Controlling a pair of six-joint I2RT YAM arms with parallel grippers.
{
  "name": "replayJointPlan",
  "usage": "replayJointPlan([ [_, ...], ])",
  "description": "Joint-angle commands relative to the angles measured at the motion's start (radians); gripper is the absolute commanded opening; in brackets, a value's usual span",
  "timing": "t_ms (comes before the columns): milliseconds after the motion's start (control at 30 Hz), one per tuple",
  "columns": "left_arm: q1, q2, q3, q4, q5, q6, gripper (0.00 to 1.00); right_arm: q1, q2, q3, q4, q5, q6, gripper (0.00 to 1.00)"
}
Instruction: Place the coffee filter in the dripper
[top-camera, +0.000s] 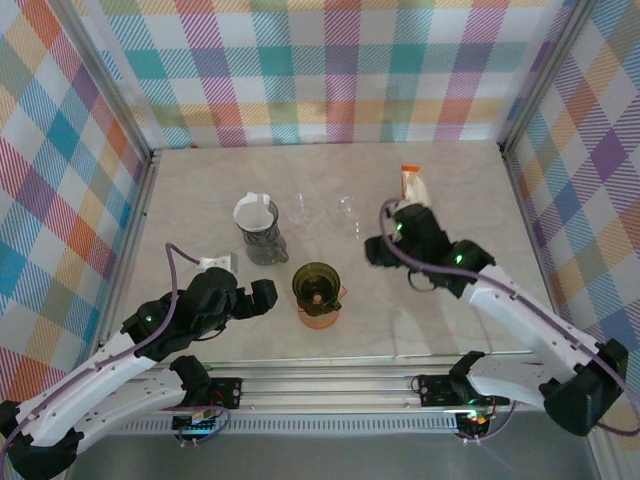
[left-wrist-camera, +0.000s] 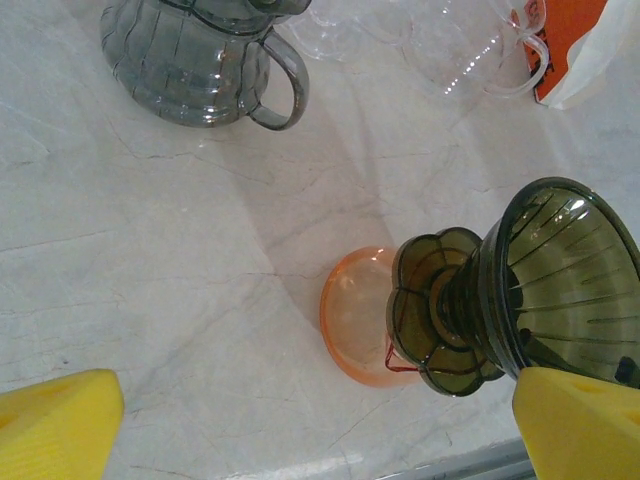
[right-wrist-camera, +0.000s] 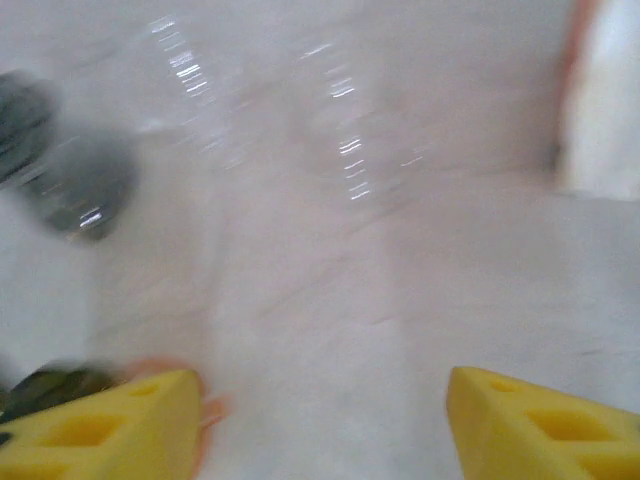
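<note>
A white paper coffee filter (top-camera: 255, 212) sits in the mouth of a grey ribbed vessel with a handle (top-camera: 266, 246) (left-wrist-camera: 190, 60) at the centre left. The olive-green ribbed dripper (top-camera: 317, 283) (left-wrist-camera: 560, 280) stands on an orange cup (top-camera: 320, 318) (left-wrist-camera: 352, 310) in front of it, with no paper inside. My left gripper (top-camera: 263, 294) (left-wrist-camera: 320, 425) is open just left of the dripper, holding nothing. My right gripper (top-camera: 376, 250) (right-wrist-camera: 325, 420) hovers to the dripper's right, open and empty. The right wrist view is motion-blurred.
Two clear glasses (top-camera: 305, 206) (top-camera: 346, 207) stand behind the dripper. An orange-and-white packet (top-camera: 413, 184) (left-wrist-camera: 575, 50) lies at the back right. Checked walls enclose the marble table (top-camera: 200, 180) on three sides.
</note>
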Motion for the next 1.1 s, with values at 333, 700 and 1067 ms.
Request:
replayJointPlan([
  [333, 0.016, 0.062, -0.005, 0.047, 0.020, 0.005, 1.00, -0.355, 0.508, 0.319, 0.080, -0.036, -0.212, 0.33],
  [700, 0.030, 0.141, 0.031, 0.067, 0.030, 0.035, 1.00, -0.380, 0.777, 0.591, 0.030, 0.015, -0.317, 0.26],
  [1067, 0.055, 0.185, 0.049, 0.086, 0.060, 0.052, 1.00, -0.383, 0.868, 0.674, 0.030, 0.045, -0.333, 0.26],
])
